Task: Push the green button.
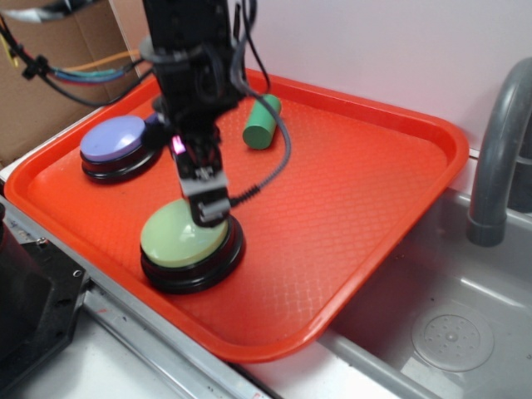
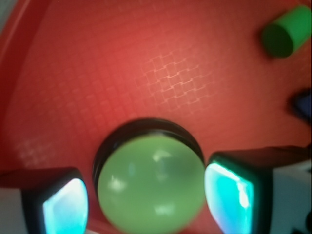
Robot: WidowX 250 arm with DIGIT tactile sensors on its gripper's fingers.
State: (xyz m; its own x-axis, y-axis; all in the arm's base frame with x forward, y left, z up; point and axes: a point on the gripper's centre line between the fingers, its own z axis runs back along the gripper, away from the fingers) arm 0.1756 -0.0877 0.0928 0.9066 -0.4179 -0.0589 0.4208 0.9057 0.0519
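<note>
The green button (image 1: 179, 235), a pale-green dome on a black base, sits on the orange tray (image 1: 357, 208) near its front left. My gripper (image 1: 208, 212) points down at the button's top, at its back right part; I cannot tell whether it touches. In the wrist view the dome (image 2: 146, 170) fills the gap between my two fingers, one fingertip (image 2: 66, 204) to its left and one (image 2: 229, 187) to its right. The gripper (image 2: 146, 202) is open and holds nothing.
A purple-topped button (image 1: 114, 139) sits at the tray's back left. A small dark green cylinder (image 1: 262, 122) lies at the back, and also shows in the wrist view (image 2: 285, 33). A grey faucet (image 1: 499, 150) and a sink basin (image 1: 449, 332) are to the right.
</note>
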